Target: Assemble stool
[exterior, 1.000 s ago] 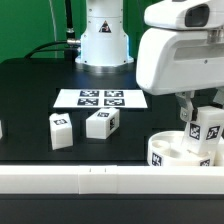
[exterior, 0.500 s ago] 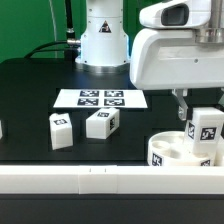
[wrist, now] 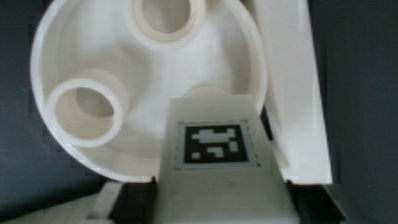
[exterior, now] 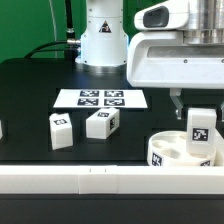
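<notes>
The round white seat (exterior: 170, 152) lies at the exterior view's lower right, against the white front rail. My gripper (exterior: 197, 112) is shut on a white block leg (exterior: 199, 131) and holds it upright over the seat's right side. In the wrist view the leg (wrist: 222, 140) with its tag sits between my fingers above the seat's underside (wrist: 98, 50), next to a round socket (wrist: 80, 108). Two more legs (exterior: 61, 130) (exterior: 102, 123) lie on the black table left of centre.
The marker board (exterior: 102, 98) lies flat at the table's middle, in front of the robot base (exterior: 104, 40). A long white rail (exterior: 90, 178) runs along the front edge. A white piece shows at the far left edge (exterior: 2, 128).
My gripper has turned the leg in place over the seat. The loose legs and the seat have not moved.
</notes>
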Robot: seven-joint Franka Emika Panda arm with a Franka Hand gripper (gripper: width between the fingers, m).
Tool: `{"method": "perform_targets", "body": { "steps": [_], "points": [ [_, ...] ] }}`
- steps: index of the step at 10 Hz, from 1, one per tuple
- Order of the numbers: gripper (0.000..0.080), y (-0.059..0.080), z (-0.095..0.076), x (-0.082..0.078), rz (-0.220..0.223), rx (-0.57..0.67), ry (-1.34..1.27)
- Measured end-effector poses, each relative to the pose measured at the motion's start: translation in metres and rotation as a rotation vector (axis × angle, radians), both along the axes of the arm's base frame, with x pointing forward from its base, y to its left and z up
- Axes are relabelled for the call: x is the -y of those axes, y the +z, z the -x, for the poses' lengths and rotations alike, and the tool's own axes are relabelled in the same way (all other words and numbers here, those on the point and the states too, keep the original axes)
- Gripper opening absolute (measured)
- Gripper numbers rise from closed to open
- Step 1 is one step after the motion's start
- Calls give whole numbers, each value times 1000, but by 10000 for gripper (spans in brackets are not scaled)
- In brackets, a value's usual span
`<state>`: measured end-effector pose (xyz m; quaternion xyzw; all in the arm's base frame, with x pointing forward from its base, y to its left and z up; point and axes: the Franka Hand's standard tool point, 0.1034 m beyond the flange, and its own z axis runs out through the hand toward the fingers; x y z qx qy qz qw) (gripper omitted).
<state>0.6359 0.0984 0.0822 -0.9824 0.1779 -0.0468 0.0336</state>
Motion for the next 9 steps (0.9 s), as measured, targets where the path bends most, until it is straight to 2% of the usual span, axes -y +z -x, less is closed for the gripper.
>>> {"method": "perform_targets", "body": {
  "steps": [4,9],
  "points": [
    [340,-2,-1,-7,-89,-20,-405],
    [340,-3,0,-10,-152,-60,-758]
  ]
}}
